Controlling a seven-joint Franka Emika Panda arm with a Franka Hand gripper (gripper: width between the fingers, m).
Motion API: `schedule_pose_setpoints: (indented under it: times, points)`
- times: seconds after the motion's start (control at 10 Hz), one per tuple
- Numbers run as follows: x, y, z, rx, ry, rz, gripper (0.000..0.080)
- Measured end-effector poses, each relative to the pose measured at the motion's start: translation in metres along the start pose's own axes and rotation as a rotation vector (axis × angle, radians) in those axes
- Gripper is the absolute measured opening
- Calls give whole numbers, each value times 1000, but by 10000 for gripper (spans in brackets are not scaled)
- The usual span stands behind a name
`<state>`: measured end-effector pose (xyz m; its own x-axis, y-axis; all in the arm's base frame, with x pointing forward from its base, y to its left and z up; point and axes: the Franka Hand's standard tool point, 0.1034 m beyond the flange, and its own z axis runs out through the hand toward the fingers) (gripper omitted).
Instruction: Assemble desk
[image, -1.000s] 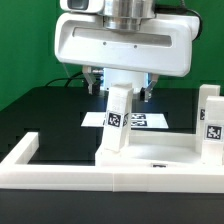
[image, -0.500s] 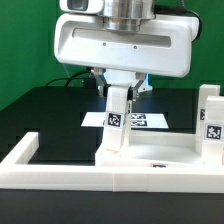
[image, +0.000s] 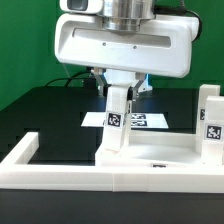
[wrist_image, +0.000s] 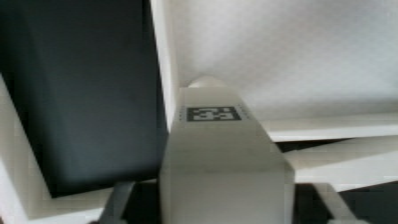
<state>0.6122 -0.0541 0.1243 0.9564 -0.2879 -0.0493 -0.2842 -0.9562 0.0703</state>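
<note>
1. The gripper (image: 121, 86) is seen in the exterior view with its fingers closed against the two sides of the upper end of the leg (image: 116, 120); the leg is clasped between them.
2. The leg is a white, smooth, matte plastic block of rectangular section. A black-and-white square tag is borne on its face in the exterior view, and another tag is seen on a long side face in the wrist view (wrist_image: 217, 113).
3. The long axis of the leg is held close to vertical, with a slight tilt of the upper end toward the exterior view's right. The lower end is set on the tabletop panel (image: 150, 152).
4. The tabletop panel is a white plastic slab with flat faces and straight edges. It lies flat on the black, matte table (image: 50, 115), just behind the white rim (image: 100, 180) at the near edge of the table.
5. A second leg (image: 211, 118) of the same white plastic, also tagged, stands upright at the exterior view's right end of the panel.
6. The marker board (image: 148, 121), thin, flat and white, lies on the table behind the clasped leg.
</note>
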Motion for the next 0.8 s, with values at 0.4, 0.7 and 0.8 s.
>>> schedule_pose_setpoints:
  times: [0.4,0.7,0.8]
  points:
    - [1,8,1,82,5,442,287]
    - [1,7,1,103,-3,666,287]
    - [1,7,1,103,-7,746,287]
